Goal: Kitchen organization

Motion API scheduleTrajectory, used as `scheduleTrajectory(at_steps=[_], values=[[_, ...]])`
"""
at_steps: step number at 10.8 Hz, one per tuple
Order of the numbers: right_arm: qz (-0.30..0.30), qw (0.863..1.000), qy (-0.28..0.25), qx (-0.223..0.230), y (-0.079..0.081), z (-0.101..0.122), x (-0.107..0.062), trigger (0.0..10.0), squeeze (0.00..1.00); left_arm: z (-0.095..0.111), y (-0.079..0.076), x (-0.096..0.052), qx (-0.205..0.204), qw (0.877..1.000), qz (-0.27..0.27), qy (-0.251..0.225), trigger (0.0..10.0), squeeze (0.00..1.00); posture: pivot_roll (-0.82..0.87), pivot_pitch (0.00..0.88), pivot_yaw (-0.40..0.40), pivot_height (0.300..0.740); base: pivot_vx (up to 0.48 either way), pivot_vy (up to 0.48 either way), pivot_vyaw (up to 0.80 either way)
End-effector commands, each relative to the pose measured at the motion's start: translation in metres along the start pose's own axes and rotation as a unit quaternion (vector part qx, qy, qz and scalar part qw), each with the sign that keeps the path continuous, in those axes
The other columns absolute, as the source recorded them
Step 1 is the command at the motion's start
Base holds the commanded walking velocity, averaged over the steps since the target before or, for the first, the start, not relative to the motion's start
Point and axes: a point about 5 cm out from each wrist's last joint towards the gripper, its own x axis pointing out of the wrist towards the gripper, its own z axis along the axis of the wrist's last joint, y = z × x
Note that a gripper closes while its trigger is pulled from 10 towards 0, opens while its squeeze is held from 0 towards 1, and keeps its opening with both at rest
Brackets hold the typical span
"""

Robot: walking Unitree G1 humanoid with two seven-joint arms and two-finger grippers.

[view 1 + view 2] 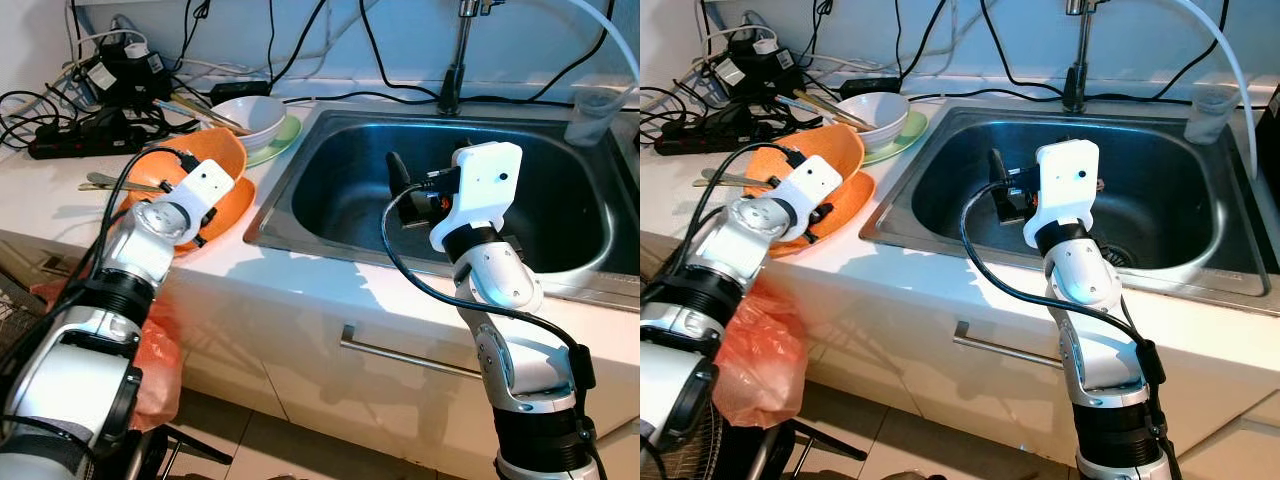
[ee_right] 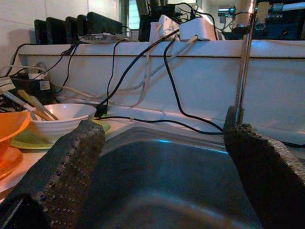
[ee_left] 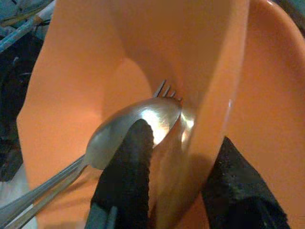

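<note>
Counts at the sink and countertop

2 orange bowls (image 1: 215, 175) are seen near the countertop's (image 1: 40, 195) front edge, just left of the sink (image 1: 560, 265), 1 tilted against the other. 1 spoon (image 3: 128, 126) and 1 fork (image 3: 167, 89) are counted inside the tilted bowl. 1 white bowl (image 1: 250, 118) is set on 1 green plate (image 1: 278, 140) near the sink's back left corner. 1 faucet (image 1: 458, 50) is seen at the sink's back edge, and 1 clear cup (image 1: 592, 115) at its back right corner. 1 black power strip (image 1: 75, 140) is counted at the countertop's back left.
</note>
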Motion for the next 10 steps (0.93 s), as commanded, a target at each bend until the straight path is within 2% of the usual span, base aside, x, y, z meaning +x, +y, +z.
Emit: scheduleTrajectory(at_steps=[1,7,10], values=[[0.001,1.000,-0.006,-0.002,0.002,0.003,0.000,10.0,0.00,-0.001,0.006,-0.001,0.008,1.000,-0.003,0.008,0.0,0.00,-0.01,0.000,0.131,0.740,0.000,0.000,0.00],[0.000,1.000,-0.007,0.000,0.003,0.002,0.001,10.0,0.00,-0.008,0.016,-0.010,0.036,0.999,-0.023,0.024,0.0,0.00,0.01,0.000,0.129,0.740,0.000,0.000,0.00],[0.000,1.000,-0.008,0.000,0.002,0.002,0.001,10.0,0.00,-0.008,0.017,-0.011,0.045,0.998,-0.030,0.026,0.0,0.00,0.01,0.000,0.130,0.740,0.000,0.000,0.00]])
